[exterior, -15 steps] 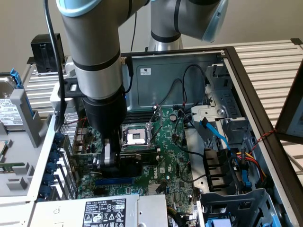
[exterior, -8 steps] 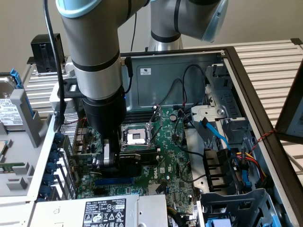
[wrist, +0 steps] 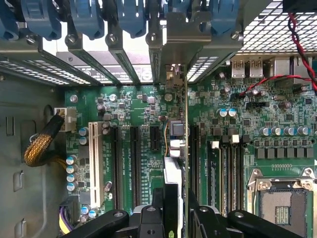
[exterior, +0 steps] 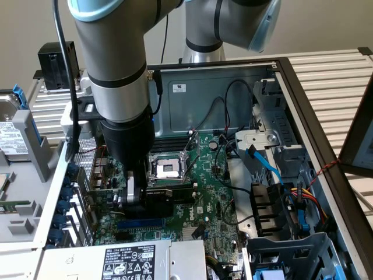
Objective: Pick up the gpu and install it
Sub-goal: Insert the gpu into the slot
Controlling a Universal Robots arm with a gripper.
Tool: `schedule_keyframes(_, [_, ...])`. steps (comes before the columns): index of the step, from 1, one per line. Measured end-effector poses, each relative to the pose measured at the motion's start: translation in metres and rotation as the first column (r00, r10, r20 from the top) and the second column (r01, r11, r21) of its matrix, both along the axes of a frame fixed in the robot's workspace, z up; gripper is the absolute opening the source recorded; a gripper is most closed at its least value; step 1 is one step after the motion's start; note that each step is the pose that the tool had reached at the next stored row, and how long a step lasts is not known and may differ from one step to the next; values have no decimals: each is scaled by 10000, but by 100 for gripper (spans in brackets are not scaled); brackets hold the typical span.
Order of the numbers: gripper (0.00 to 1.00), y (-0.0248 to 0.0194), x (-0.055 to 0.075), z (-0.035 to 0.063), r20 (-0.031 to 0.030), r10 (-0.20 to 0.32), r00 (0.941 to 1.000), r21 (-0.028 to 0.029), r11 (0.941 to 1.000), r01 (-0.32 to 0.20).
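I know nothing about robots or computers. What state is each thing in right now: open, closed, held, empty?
gripper: closed on the gpu.
gpu: held upright on edge over the motherboard's slots; seated or not, cannot tell.
computer case: side open.
processor socket: looks empty, no cooler on it.
white expansion slot: empty.

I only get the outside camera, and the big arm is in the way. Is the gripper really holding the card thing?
Observer: Yes. In the wrist view the gripper is shut on the gpu, and the card stands edge-on over the motherboard.
Operator: Where's its shiny end?
Observer: Its silver bracket sits among the case's rear slot covers, right by the blue clips.
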State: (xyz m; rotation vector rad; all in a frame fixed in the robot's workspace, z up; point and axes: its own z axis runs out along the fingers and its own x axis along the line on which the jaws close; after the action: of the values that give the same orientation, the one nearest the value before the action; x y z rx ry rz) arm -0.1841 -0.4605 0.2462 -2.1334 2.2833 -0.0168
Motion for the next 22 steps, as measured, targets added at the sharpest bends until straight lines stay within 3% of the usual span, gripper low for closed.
schedule_keyframes(22, [28,2,9,-12,0,60,10000,17,10000,-60])
